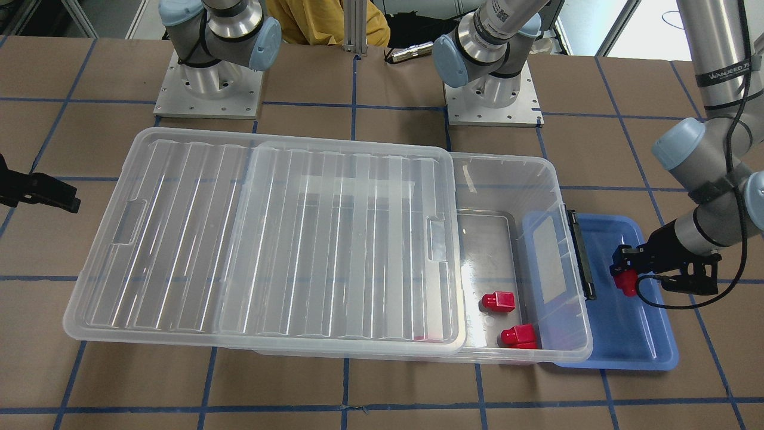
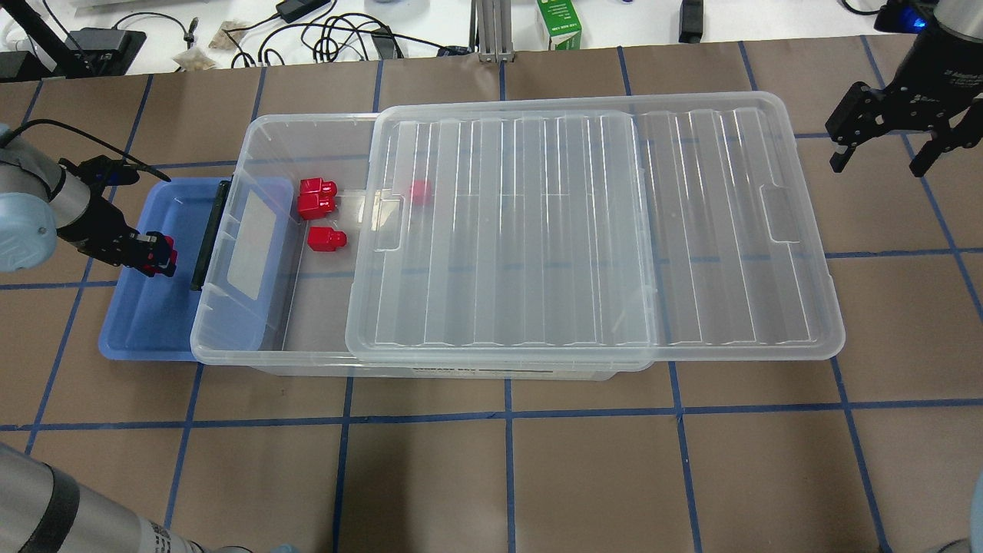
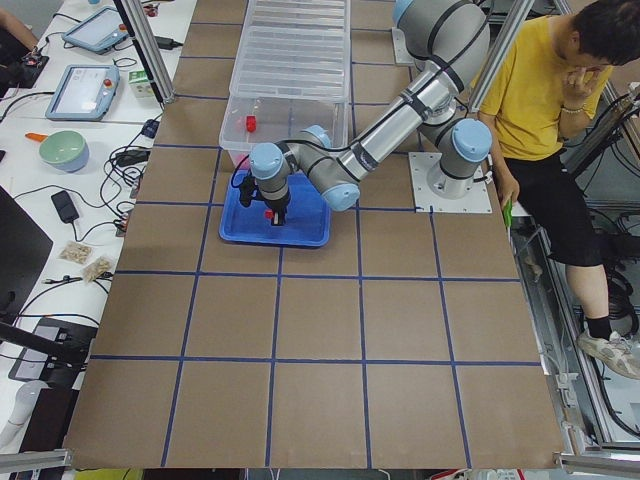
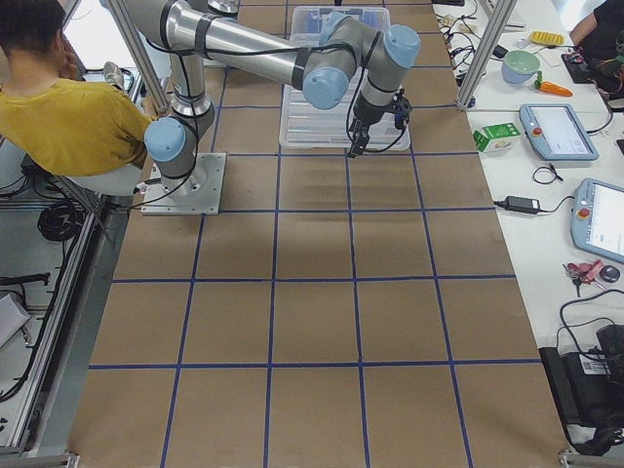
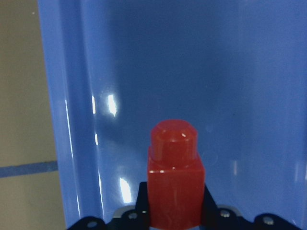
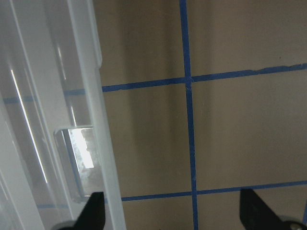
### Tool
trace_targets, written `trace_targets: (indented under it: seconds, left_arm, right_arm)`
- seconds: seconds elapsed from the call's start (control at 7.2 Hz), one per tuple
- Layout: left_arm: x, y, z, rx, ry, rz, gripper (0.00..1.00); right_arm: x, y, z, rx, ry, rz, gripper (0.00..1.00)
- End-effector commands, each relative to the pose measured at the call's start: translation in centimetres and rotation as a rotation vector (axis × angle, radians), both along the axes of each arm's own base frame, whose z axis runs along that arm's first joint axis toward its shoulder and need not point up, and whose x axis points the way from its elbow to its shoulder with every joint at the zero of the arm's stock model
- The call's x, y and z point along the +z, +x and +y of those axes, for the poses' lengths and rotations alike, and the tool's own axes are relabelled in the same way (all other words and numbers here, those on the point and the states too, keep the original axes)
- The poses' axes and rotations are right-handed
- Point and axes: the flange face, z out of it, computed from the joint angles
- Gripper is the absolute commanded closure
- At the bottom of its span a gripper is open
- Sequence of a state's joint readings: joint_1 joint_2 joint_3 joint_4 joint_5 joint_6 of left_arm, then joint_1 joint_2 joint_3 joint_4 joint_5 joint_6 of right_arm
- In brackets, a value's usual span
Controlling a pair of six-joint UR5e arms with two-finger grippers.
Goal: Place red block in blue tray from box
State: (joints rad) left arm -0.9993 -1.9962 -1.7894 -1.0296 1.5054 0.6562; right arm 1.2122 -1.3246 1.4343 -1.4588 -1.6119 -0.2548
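Observation:
My left gripper (image 1: 624,276) is shut on a red block (image 5: 173,177) and holds it stub-down just above the floor of the blue tray (image 1: 627,334), near the tray's outer side. It also shows in the overhead view (image 2: 157,257). The tray (image 2: 146,322) lies at the latch end of the clear box (image 2: 307,123). The ribbed lid (image 2: 584,230) is slid aside and leaves that end open. Two more red blocks (image 1: 499,301) (image 1: 519,336) lie on the box floor there. My right gripper (image 2: 883,157) is open and empty, over the table past the lid's far end.
The black latch (image 1: 582,257) hangs over the tray's inner edge. A red patch (image 2: 419,190) shows through the lid. The arm bases (image 1: 209,89) stand behind the box. A person in yellow (image 3: 545,90) sits beside the robot. Cables and a green carton (image 2: 559,23) lie beyond the table.

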Motion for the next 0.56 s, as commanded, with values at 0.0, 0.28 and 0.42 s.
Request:
trace_targets:
  seconds: [0.0,0.28,0.42]
  left_arm:
    - [-0.2,0.2,-0.4,-0.001,-0.001,-0.013,0.08]
    - [2.9,-1.9,-1.1,-0.030,-0.013,-0.025,0.03]
    - [5.4,-2.3,-1.4,-0.040,-0.005,-0.027,0.03]
  right_arm:
    - [-2.2,-0.8,-0.7,0.008,0.028,-0.015,0.00]
    - [-4.6,-1.2,0.1,0.000,0.008,-0.002,0.00]
    - [-4.5,-1.0,0.4,0.002,0.000,0.000,0.00]
